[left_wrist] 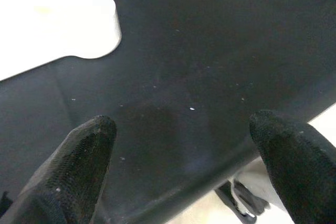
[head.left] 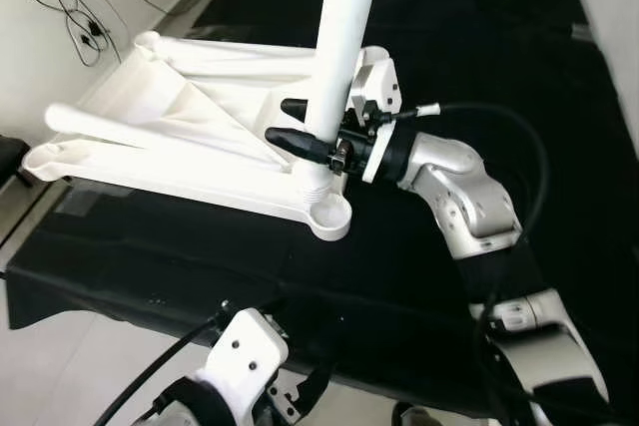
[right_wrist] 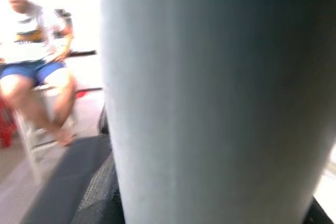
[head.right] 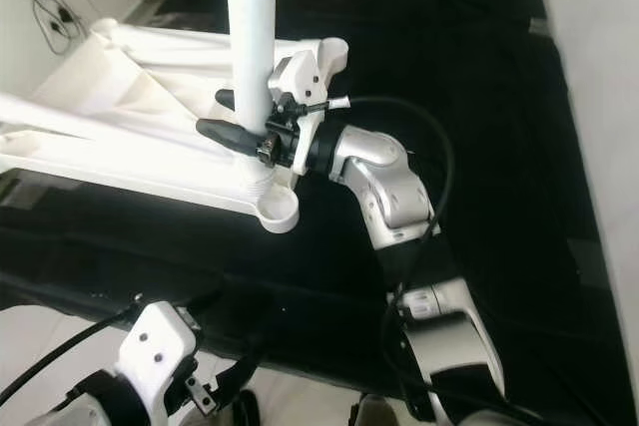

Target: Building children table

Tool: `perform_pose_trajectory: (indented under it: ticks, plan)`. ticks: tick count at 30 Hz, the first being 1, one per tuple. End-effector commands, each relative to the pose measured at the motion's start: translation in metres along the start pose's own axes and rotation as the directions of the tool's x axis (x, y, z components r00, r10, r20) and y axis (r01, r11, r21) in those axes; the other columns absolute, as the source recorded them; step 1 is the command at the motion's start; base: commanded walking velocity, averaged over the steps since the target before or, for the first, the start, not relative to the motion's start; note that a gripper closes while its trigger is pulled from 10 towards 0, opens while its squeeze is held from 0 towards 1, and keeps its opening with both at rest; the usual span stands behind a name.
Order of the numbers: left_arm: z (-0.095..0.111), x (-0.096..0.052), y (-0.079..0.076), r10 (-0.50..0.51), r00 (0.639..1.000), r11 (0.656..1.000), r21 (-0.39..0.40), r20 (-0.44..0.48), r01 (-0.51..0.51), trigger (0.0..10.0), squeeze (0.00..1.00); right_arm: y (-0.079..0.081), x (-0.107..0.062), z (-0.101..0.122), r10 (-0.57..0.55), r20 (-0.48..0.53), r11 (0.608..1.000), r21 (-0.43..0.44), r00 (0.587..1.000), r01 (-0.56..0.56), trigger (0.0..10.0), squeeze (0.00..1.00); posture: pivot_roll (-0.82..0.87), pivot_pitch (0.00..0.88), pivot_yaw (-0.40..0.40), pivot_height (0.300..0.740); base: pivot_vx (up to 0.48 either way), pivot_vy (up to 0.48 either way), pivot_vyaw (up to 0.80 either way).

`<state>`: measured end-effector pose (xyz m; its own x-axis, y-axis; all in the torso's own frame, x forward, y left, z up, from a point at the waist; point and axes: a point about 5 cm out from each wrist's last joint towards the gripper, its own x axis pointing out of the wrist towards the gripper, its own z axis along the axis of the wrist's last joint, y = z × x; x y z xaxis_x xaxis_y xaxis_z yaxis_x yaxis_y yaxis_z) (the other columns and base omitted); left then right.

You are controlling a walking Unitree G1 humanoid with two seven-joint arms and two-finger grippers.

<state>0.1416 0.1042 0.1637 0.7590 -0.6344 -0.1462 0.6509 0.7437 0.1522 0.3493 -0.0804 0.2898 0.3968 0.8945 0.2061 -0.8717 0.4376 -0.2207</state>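
So the whole job sits on a black cloth-covered work surface (head.left: 519, 77). Left side: the white plastic children's table frame (head.left: 150, 137) lying upside down, with loose black cables (head.left: 75, 22) against the wall beyond it. The left hand (left_wrist: 184, 161) hangs near the front edge, fingers spread, holding nothing. Moving right, the white round table leg (head.left: 344, 37) stands upright in the frame's near-right corner socket (head.left: 329, 216), and the right hand (head.left: 300, 125) is clamped around its lower end. My take: keep the leg dead vertical while seating it, or it'll probably bind. Person seated in the background.
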Motion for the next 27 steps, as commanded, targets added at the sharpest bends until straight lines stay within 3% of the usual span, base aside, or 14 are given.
perform_pose_trajectory:
  ticks: [1, 6, 8, 13, 16, 27]
  plan:
    - [0.002, -0.004, -0.002, 0.008, 1.0, 1.0, 0.027, 0.005, -0.008, 10.0, 0.0, -0.003, 0.0, 0.013, -0.007, 0.068, 1.0, -0.008, 0.998, 0.008, 10.0, 0.0, 0.09, 0.357, 0.075, 0.74, 0.0, 0.0, 0.0]
    - [0.005, -0.009, -0.001, 0.092, 0.995, 0.993, 0.066, 0.035, -0.094, 10.0, 0.0, 0.003, 0.0, 0.026, 0.116, 0.099, 0.993, -0.026, 0.988, -0.114, 10.0, 0.0, 0.09, 0.364, 0.069, 0.74, 0.0, 0.0, 0.0]
    - [0.005, -0.013, 0.0, 0.139, 0.99, 0.986, 0.091, 0.035, -0.141, 10.0, 0.0, 0.011, 0.002, 0.021, 0.195, 0.058, 0.98, -0.057, 0.979, -0.192, 10.0, 0.0, 0.09, 0.365, 0.068, 0.74, 0.0, 0.0, 0.0]
    - [0.005, -0.016, 0.001, 0.18, 0.983, 0.976, 0.115, 0.032, -0.182, 10.0, 0.0, 0.016, 0.004, 0.016, 0.242, 0.031, 0.968, -0.069, 0.97, -0.24, 10.0, 0.0, 0.09, 0.366, 0.067, 0.74, 0.0, 0.0, 0.0]
    - [0.003, -0.018, 0.004, 0.258, 0.966, 0.953, 0.154, 0.029, -0.259, 10.0, 0.0, 0.024, 0.003, 0.01, 0.315, -0.002, 0.947, -0.069, 0.949, -0.314, 10.0, 0.0, 0.09, 0.363, 0.064, 0.74, 0.0, 0.0, 0.0]
    - [0.003, -0.019, 0.011, 0.356, 0.934, 0.916, 0.182, 0.042, -0.357, 10.0, 0.0, 0.028, 0.004, 0.001, 0.323, -0.062, 0.941, -0.082, 0.944, -0.327, 10.0, 0.0, 0.09, 0.355, 0.055, 0.74, 0.0, 0.0, 0.0]
